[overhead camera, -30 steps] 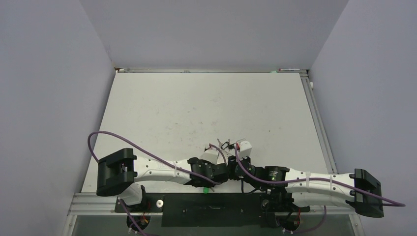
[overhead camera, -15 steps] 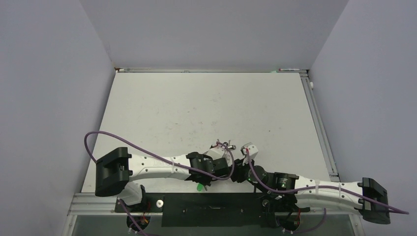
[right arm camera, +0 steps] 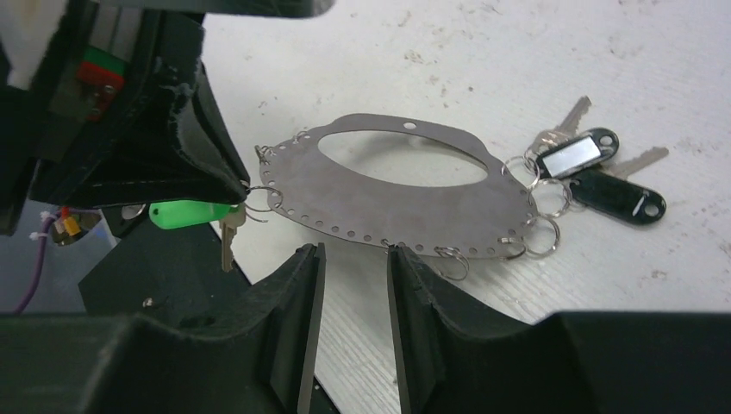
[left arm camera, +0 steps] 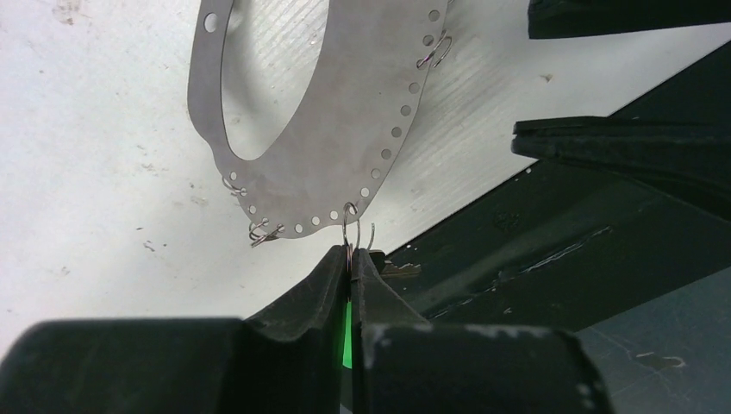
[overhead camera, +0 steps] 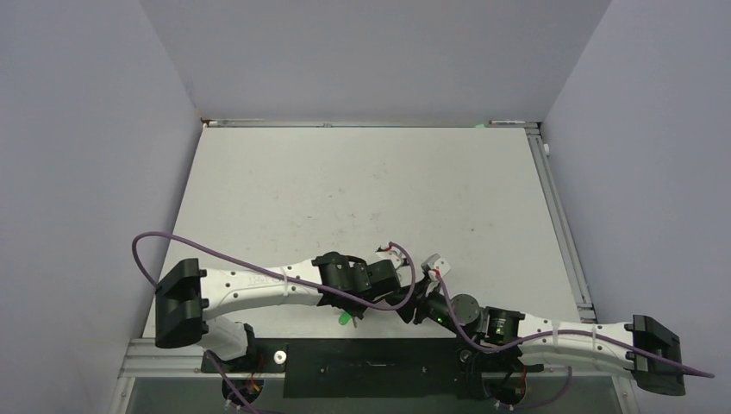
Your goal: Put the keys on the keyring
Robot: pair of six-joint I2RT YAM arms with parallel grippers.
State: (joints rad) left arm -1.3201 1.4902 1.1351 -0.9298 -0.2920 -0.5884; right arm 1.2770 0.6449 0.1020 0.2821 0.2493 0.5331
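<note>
Two dark-headed keys (right arm camera: 621, 200) already hang from rings at the keyring's (right arm camera: 388, 207) far end; at its near edge the left gripper (left arm camera: 351, 254) pinches the green key's (right arm camera: 190, 213) small ring, seemingly threaded through a hole; the right gripper (right arm camera: 353, 285) is half-open and empty, just beside the keyring.

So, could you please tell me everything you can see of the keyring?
The keyring is a thin, flat plate of dull grey metal, roughly oval, with a large oval cut-out and small holes along its rim. Small wire rings hang from several holes. At one end, black-tagged keys lie on the table. At the other end, the shut left gripper pinches one ring, beside a green-headed key. That end looks raised.
</note>
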